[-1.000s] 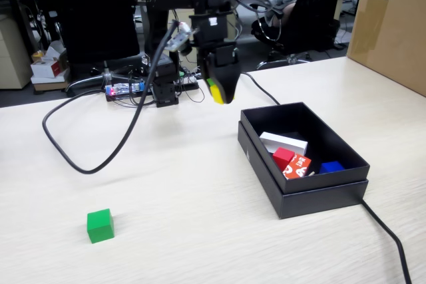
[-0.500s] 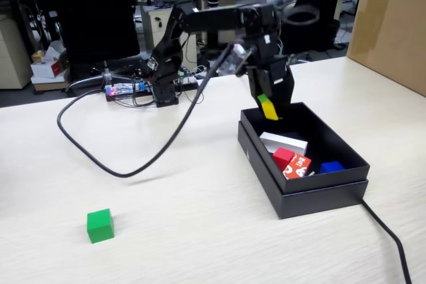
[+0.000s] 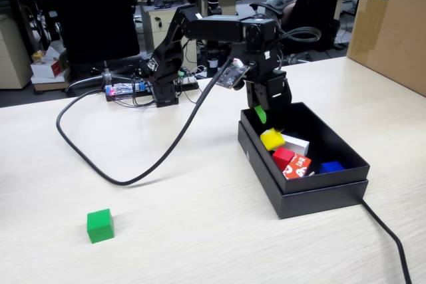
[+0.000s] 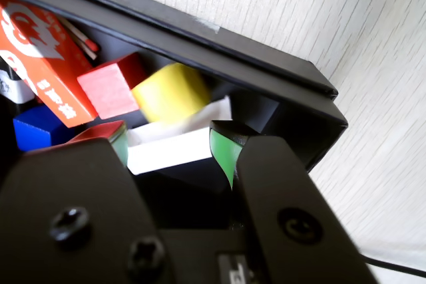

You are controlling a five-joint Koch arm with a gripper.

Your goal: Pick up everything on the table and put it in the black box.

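Small yellow cube lies in the shallow black box, just below the gaping, empty gripper

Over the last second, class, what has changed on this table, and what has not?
The arm swung right, as the fixed view shows it, carrying the yellow cube over the black box. The pincer opened and let it go; the cube now lies in the box against the white block. The green cube, red cube and box stayed put.
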